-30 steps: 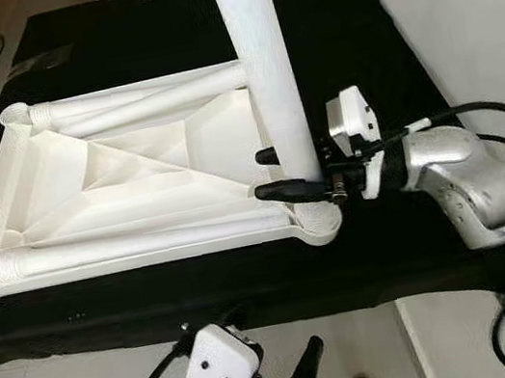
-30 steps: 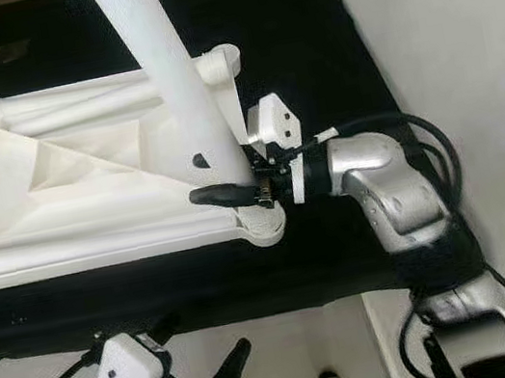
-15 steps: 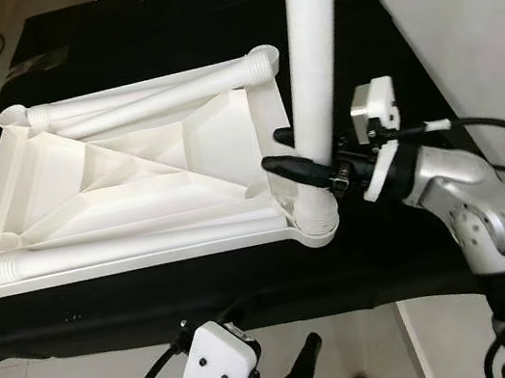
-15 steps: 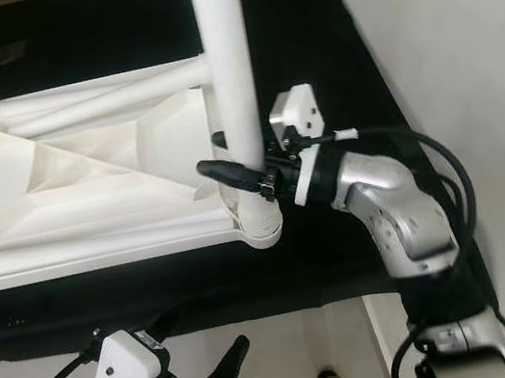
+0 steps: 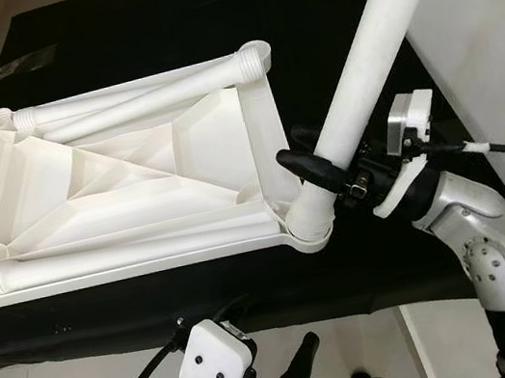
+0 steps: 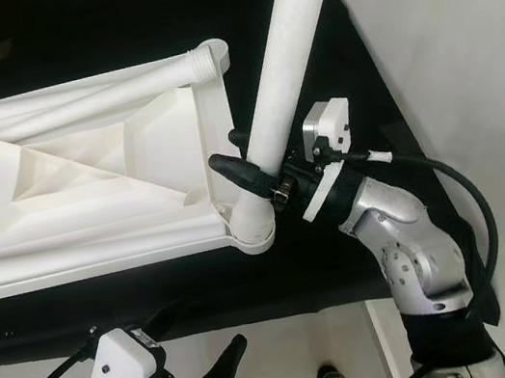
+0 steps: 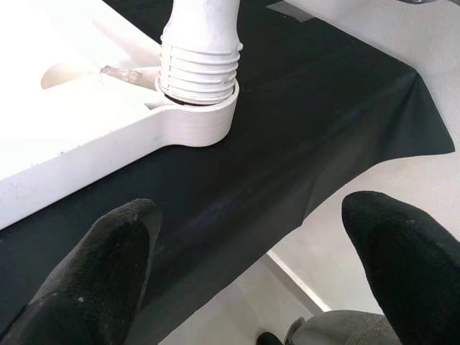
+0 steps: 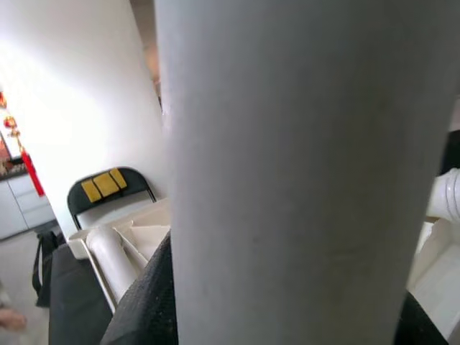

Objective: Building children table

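Note:
A white children's table top (image 5: pixel 262 119) lies upside down on a black cloth. Three white legs lie loose inside it, two along the far side (image 5: pixel 138 96) and one along the near side (image 5: pixel 127 253). A fourth leg (image 5: pixel 365 51) stands with its ribbed foot in the near right corner socket (image 7: pixel 198 108) and leans away to the right. My right gripper (image 5: pixel 292 145) is shut on this leg just above the socket, and the leg (image 8: pixel 287 180) sits between its fingers in the right wrist view. My left gripper (image 7: pixel 251 273) hangs open in front of the table's front edge, near that corner.
The black cloth (image 5: pixel 154 20) covers a low platform that ends at a front edge (image 5: pixel 159 323), with pale floor tiles below. A white wall (image 5: pixel 489 30) stands close on the right. A folding chair (image 8: pixel 108 188) with yellow pads shows far off in the right wrist view.
The held leg has swung from leaning left, through upright, to leaning right, its foot staying at the corner socket. My right gripper and wrist have turned with it.

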Controlling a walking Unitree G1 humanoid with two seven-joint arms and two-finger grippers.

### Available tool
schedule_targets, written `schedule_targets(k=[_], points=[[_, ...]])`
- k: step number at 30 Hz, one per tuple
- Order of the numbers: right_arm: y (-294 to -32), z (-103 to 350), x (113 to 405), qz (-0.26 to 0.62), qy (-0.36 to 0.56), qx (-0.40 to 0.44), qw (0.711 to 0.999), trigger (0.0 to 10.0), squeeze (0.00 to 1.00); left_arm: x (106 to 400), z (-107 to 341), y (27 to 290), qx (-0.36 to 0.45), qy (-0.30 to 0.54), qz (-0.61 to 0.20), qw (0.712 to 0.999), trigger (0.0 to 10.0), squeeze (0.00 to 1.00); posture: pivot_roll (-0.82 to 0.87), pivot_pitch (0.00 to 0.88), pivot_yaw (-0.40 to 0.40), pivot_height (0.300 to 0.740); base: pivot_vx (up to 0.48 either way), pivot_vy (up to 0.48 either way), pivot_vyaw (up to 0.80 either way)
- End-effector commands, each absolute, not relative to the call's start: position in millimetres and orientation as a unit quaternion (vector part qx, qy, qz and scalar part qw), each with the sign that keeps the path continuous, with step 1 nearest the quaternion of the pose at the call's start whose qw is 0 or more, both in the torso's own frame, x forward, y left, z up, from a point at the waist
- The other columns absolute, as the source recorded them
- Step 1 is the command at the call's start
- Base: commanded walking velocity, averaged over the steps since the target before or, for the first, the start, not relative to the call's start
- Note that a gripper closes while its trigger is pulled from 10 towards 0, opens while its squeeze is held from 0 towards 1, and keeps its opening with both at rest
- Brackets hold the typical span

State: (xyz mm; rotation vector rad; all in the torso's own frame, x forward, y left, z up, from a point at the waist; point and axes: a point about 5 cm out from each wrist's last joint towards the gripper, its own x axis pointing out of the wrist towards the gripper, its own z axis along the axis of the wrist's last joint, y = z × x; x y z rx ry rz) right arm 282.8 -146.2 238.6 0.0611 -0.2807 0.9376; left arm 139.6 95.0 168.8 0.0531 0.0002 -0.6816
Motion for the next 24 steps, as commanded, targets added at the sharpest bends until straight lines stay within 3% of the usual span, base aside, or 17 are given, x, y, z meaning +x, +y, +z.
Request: schedule_targets(k=[1,5,15,24], points=[[-148.3,214.1,282.3,0.439,-0.076,-0.003,0.895,10.0,0.0,137.9,162.0,97.8,0.032,0.019,-0.338,0.941,10.0,0.0,0.07,0.295,0.07,0.74,0.0,0.0,0.0],[-150.4,216.8,281.7,0.439,-0.086,-0.08,0.891,10.0,0.0,137.9,161.5,98.6,0.033,0.02,-0.338,0.94,10.0,0.0,0.07,0.293,0.073,0.74,0.0,0.0,0.0],[-147.9,220.0,279.3,0.463,-0.093,-0.122,0.873,10.0,0.0,137.5,161.0,97.8,0.032,0.021,-0.34,0.94,10.0,0.0,0.06,0.284,0.071,0.74,0.0,0.0,0.0],[-136.2,211.1,285.4,0.518,-0.034,-0.153,0.841,10.0,0.0,136.5,161.7,95.3,0.031,0.019,-0.341,0.939,10.0,0.0,0.06,0.281,0.056,0.74,0.0,0.0,0.0]])
